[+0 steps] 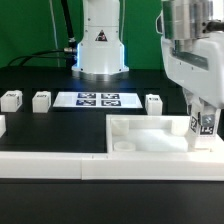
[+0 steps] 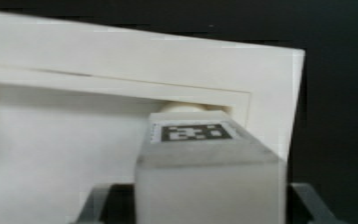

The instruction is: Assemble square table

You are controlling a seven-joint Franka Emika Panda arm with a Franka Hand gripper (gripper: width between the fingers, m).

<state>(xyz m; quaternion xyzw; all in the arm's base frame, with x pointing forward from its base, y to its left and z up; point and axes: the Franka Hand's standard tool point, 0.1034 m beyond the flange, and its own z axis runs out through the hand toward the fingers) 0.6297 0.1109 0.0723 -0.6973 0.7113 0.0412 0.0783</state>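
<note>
The exterior view sits low on the near side of the table (image 1: 40,128) and faces across it to the arm's base (image 1: 100,50) at the back. It stands far enough off to take in the marker board (image 1: 98,99) and the slab (image 1: 150,135) on the exterior view's right. The wrist view sits right on the gripper (image 2: 202,195), looks out along its fingers (image 2: 108,200), and is very close in, so the slab (image 2: 87,70) fills most of the picture. Both views share the leg (image 1: 206,123) (image 2: 194,150) between the fingers and the slab corner beside it.
</note>
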